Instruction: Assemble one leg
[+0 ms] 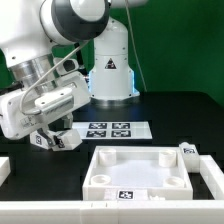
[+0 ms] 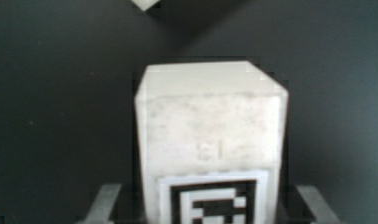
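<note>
exterior view
- gripper (image 1: pixel 55 141): low at the left, just above the black table (image 1: pixel 175 115); left of the marker board (image 1: pixel 108 129)
- leg (image 1: pixel 40 141): tagged end at the fingertips, down at table level; well apart from the panel
- square panel (image 1: pixel 100 172): tray-like, near and right of centre; nothing visible inside the recess; nothing seated in the corner holes
- second leg (image 1: pixel 188 151): just beside the panel's far right corner; touching or apart, cannot tell

wrist view
- leg (image 2: pixel 212 115): centred between the fingers (image 2: pixel 109 200), stretching away from the camera; tag at the end nearest the lens
- gripper jaws: narrow, one on each side of the leg; closed on it
- step, as judged: about to let go of the leg; left lying at table level, not lifted or carried
</note>
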### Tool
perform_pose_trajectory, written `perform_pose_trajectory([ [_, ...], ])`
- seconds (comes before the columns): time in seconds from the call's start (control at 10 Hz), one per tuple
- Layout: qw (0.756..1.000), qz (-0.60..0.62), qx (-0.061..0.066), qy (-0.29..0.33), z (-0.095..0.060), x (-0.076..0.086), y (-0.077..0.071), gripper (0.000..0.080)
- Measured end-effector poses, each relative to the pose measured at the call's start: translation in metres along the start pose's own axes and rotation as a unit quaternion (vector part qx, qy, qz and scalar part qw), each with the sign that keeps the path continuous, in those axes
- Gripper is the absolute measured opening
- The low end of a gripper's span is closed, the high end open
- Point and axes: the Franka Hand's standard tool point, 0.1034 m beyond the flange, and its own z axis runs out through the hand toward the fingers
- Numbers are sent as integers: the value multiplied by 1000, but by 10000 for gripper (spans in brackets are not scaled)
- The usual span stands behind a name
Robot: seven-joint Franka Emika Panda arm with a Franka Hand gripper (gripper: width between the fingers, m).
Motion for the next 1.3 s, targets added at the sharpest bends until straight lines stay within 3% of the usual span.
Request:
perform_pose_trajectory([
  [0.2,1000,-5,-4,-4,0,-5,-5,281],
  [0.3,1000,-10,-4,-5,-1,-6,-6,474],
  [0.4,1000,-12,-4,-7,-2,-8,-6,588],
  [0.5,1000,-20,-6,-12,-8,-12,-6,588],
  [0.6,999,-44,-4,-20,-17,-18,-5,638],
  [0.7,998,-48,3,-26,-25,-23,-5,646],
  [1.1,983,-182,3,-23,-21,-22,-4,649],
  [1.3,926,-376,-10,17,-23,-31,-6,649],
])
